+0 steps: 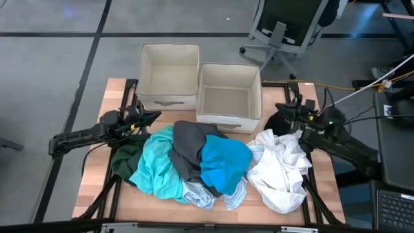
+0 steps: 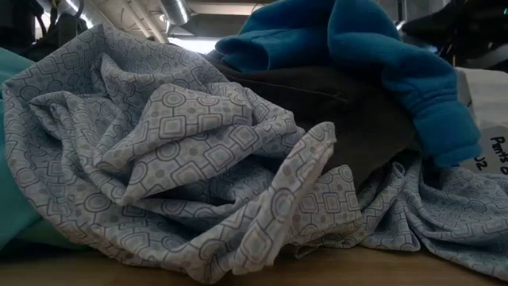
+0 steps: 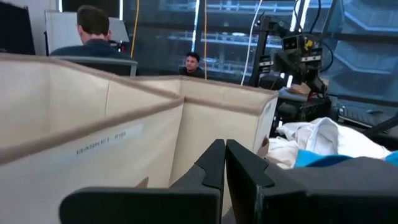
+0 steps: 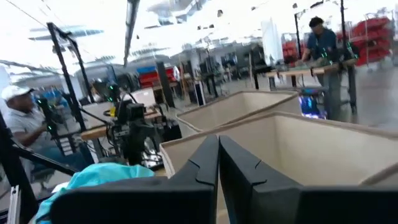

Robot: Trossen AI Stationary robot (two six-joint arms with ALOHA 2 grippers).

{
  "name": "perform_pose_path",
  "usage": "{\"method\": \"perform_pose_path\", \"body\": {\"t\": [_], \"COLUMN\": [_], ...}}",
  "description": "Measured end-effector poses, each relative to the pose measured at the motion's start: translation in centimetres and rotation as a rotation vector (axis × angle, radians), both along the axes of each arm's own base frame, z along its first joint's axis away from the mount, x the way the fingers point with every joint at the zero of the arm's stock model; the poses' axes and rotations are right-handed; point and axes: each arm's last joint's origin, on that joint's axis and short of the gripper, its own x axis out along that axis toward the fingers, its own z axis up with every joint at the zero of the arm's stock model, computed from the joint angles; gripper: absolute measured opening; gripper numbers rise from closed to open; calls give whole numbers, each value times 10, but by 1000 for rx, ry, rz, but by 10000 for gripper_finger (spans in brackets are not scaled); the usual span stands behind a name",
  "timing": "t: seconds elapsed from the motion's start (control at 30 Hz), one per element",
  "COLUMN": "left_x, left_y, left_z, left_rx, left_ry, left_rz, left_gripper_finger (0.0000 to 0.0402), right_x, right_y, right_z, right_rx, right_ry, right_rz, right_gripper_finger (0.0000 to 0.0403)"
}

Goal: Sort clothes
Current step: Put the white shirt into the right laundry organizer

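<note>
A pile of clothes lies on the table's middle: a turquoise garment (image 1: 155, 167), a dark grey one (image 1: 191, 145), a bright blue one (image 1: 223, 165), a dark green one (image 1: 126, 158), a pale patterned blue-grey one (image 2: 182, 159) at the near side, and a white one (image 1: 281, 169) at the right. My left gripper (image 1: 157, 115) is shut and empty, left of the pile, near the left box. My right gripper (image 1: 279, 108) is shut and empty, above the white garment's far edge, beside the right box.
Two beige fabric boxes stand at the table's far side, the left box (image 1: 169, 74) and the right box (image 1: 229, 97). An office chair (image 1: 284, 26) stands beyond the table. People show in the room behind, in both wrist views.
</note>
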Motion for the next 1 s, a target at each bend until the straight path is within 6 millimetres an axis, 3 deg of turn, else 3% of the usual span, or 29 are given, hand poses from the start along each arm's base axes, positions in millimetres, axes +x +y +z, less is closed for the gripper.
{"method": "perform_pose_path", "body": {"t": [0.23, 0.47, 0.73, 1.0], "left_x": [0, -1, -1, -1], "left_y": [0, 0, 0, 0], "left_z": [3, 5, 4, 4], "left_rx": [58, 97, 99, 99], "left_ry": [-13, -10, -7, -7], "left_rz": [7, 14, 14, 14], "left_gripper_finger": [6, 6, 6, 6], "right_x": [4, 26, 53, 77], "right_y": [-1, -9, -1, 33], "right_z": [44, 66, 67, 60], "right_rx": [55, 158, 270, 356], "right_ry": [82, 318, 513, 711], "right_rz": [46, 120, 294, 355], "right_gripper_finger": [17, 17, 17, 17]}}
